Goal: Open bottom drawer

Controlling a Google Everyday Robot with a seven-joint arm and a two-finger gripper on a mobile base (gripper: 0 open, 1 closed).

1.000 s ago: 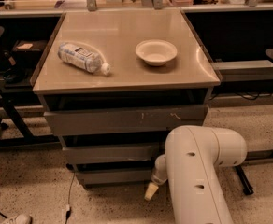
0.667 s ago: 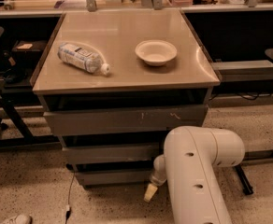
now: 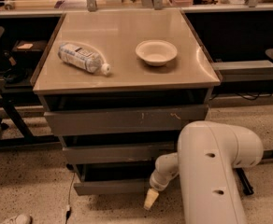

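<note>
The cabinet has three grey drawer fronts under a tan top. The bottom drawer (image 3: 111, 187) is the lowest front, flat and without a handle, with a dark gap above it. My gripper (image 3: 151, 199) hangs from the white arm (image 3: 211, 171) at the right end of the bottom drawer's front, its pale tip just below and in front of the front's edge. The arm hides the cabinet's lower right corner. Whether the gripper touches the drawer cannot be told.
A plastic bottle (image 3: 82, 58) lies on its side on the cabinet top (image 3: 127, 76), and a white bowl (image 3: 156, 52) sits beside it. The top drawer front (image 3: 122, 120) has pale scratch marks. A shoe (image 3: 15, 218) shows at the bottom left of the floor. A cable (image 3: 70, 195) hangs down left of the bottom drawer.
A hand at the left edge has gone out of view. The arm has moved to the right, and the bottom drawer is a little further out.
</note>
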